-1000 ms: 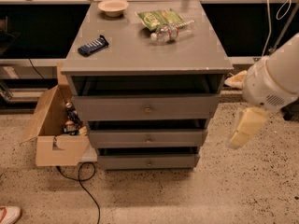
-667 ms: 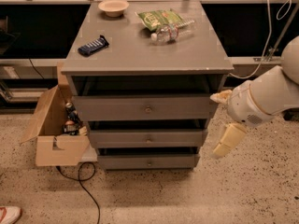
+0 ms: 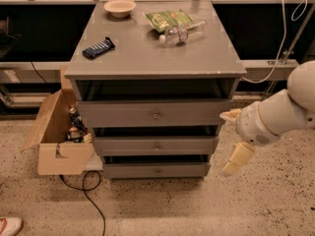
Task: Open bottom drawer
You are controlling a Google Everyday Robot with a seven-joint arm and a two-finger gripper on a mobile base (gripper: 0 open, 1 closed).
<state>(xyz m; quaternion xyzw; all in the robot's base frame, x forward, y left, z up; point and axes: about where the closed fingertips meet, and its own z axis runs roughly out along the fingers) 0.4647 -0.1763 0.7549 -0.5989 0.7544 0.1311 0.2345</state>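
Observation:
The bottom drawer (image 3: 133, 170) is the lowest and narrowest grey front of the cabinet, with a small round knob (image 3: 157, 171) at its centre. A dark gap shows above its front and none of its inside is visible. My gripper (image 3: 225, 144) hangs to the right of the cabinet, level with the middle and bottom drawers. Its two cream fingers (image 3: 237, 158) are spread apart and hold nothing. It touches no drawer.
The mid-sized drawer (image 3: 128, 145) and the widest drawer (image 3: 118, 114) sit above. On the cabinet top (image 3: 147, 53) lie a bowl (image 3: 120, 7), a dark snack bar (image 3: 98, 48), a green bag (image 3: 167, 18) and a plastic bottle (image 3: 181, 33). An open cardboard box (image 3: 54, 141) and a cable (image 3: 88, 191) lie at the left.
My arm has moved left and down, bringing the gripper closer to the cabinet's right side. The drawers have not moved.

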